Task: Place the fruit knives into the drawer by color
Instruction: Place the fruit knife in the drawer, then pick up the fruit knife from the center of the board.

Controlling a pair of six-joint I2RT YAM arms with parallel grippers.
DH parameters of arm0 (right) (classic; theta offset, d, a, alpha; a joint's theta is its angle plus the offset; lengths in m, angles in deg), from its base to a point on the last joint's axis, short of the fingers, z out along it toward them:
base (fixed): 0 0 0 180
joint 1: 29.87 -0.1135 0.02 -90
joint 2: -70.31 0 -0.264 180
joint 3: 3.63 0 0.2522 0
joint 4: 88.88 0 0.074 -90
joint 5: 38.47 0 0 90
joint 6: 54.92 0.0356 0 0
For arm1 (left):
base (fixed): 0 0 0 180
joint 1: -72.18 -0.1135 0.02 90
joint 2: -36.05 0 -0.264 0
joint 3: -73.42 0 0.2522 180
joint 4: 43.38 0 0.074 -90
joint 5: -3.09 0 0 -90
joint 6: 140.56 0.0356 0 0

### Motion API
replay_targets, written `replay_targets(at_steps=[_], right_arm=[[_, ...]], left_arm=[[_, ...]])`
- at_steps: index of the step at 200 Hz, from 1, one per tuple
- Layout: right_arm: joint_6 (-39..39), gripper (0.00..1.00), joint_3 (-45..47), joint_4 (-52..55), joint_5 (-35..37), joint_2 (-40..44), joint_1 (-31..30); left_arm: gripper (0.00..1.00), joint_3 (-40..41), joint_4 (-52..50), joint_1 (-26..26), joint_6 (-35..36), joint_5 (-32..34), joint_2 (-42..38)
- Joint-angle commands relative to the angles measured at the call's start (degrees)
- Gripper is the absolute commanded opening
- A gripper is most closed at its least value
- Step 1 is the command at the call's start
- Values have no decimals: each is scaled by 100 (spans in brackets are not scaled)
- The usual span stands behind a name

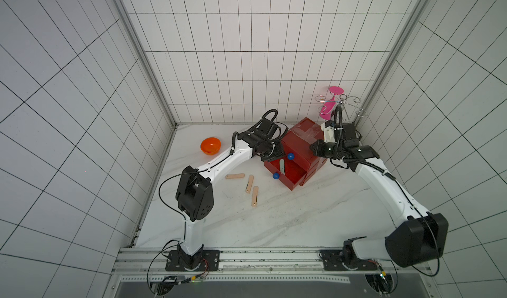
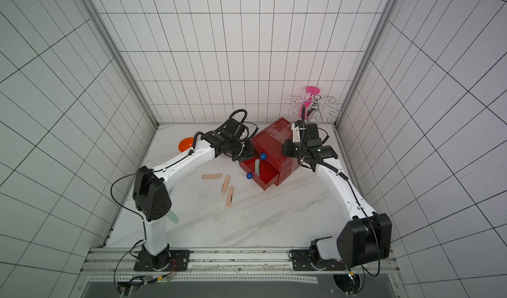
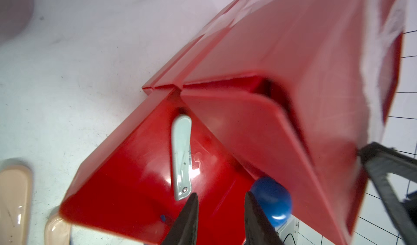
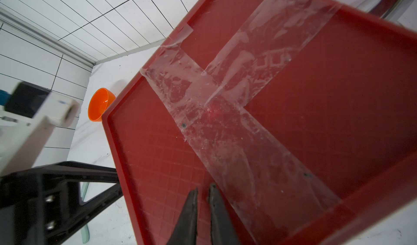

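The drawer chest (image 1: pixel 299 143) is a red plastic box with clear tape crossed over its top. It stands askew on the white marbled counter (image 1: pixel 301 222), toward the back right corner. Taking the back wall as 12 o'clock in both top views, its fronts face about 8 o'clock. Two drawers stand pulled out, the upper one a little and the lower one far, each with a blue ball knob.

A grey-green fruit knife (image 1: pixel 281 166) lies on the lower drawer's floor. It is a glossy flat stick with rounded ends, and a small rivet shows at the end nearer the left tool (image 3: pixel 221 195). Its long axis runs about 12 to 6, tipped slightly toward 11 to 5.

Three peach-pink fruit knives lie apart on the counter, at 8 o'clock from the chest.
- The outer knife (image 1: pixel 234 176) lies about 9 to 3.
- The middle knife (image 1: pixel 249 184) runs about 1 to 7 and shows a dark slot.
- The near knife (image 1: pixel 255 196) also runs about 1 to 7 and shows a dark slot.

One end of a mint fruit knife (image 2: pixel 173 217) shows from under the left arm's elbow.

The left tool hangs over the lower drawer with its fingers spread and nothing between them. One finger is just beside the upper knob (image 3: pixel 272 201). The right tool (image 4: pixel 204 187) sits over the taped top with its fingers almost pressed together, pinching nothing. An orange bowl (image 1: pixel 210 145) sits at 9 o'clock from the chest.
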Motion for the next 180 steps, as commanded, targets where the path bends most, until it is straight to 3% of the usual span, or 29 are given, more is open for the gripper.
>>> replay_targets(at_steps=[1,36,108,146,180], right_arm=[[-60,15,499,2324,-194,-463,-214],[-78,15,437,2351,-218,-513,-215],[-165,15,331,2398,-218,-551,-214],[-183,15,337,2373,-229,-610,-214],[-174,15,457,2272,-290,-634,-214]], left_arm=[[37,-415,-619,-74,316,474,-439],[37,-69,-1329,-372,574,1202,-940],[37,2599,-1586,-1965,705,1674,-2570],[38,3395,-1848,-2253,630,2281,-2828],[37,3900,-1718,-2731,826,2304,-2729]])
